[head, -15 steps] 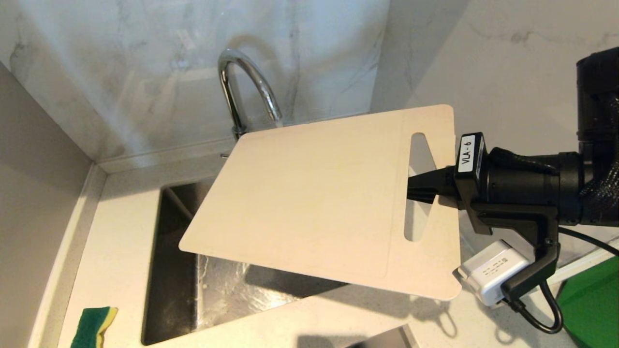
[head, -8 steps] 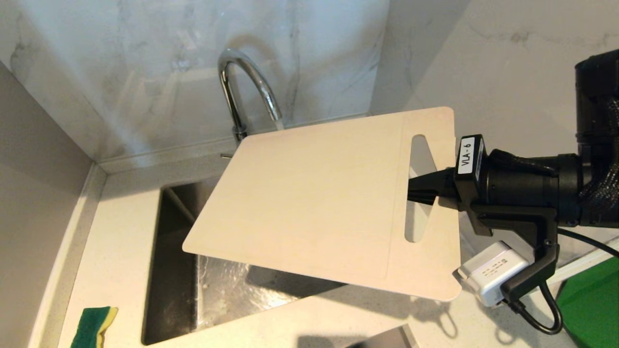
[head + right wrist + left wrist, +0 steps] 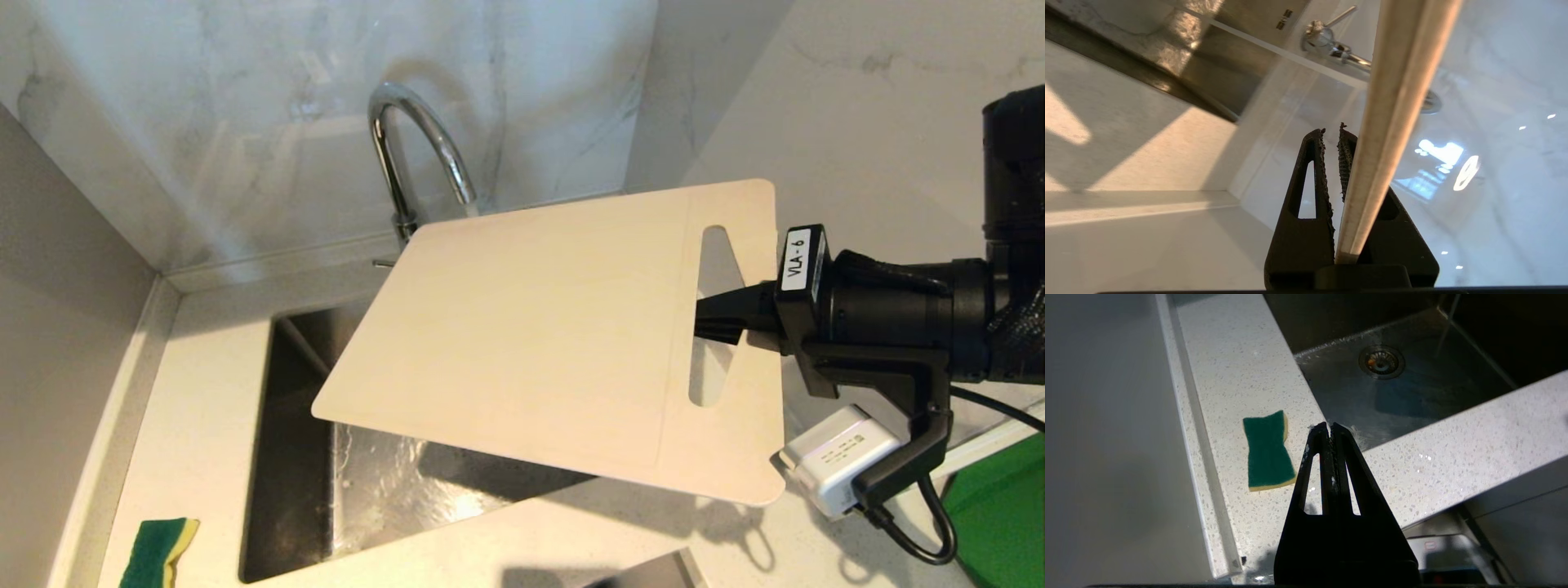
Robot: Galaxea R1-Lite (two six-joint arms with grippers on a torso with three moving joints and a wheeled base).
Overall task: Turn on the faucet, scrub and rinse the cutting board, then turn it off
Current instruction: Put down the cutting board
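Cream cutting board (image 3: 531, 335) edgewise between right gripper (image 3: 718, 318) jaws

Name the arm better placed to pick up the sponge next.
Left. The left gripper is shut and empty well above the counter; the right gripper is holding the cutting board.

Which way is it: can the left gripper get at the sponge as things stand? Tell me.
Probably yes. The sponge lies bare on the counter beside the sink, and the shut left gripper hangs above it with nothing between.
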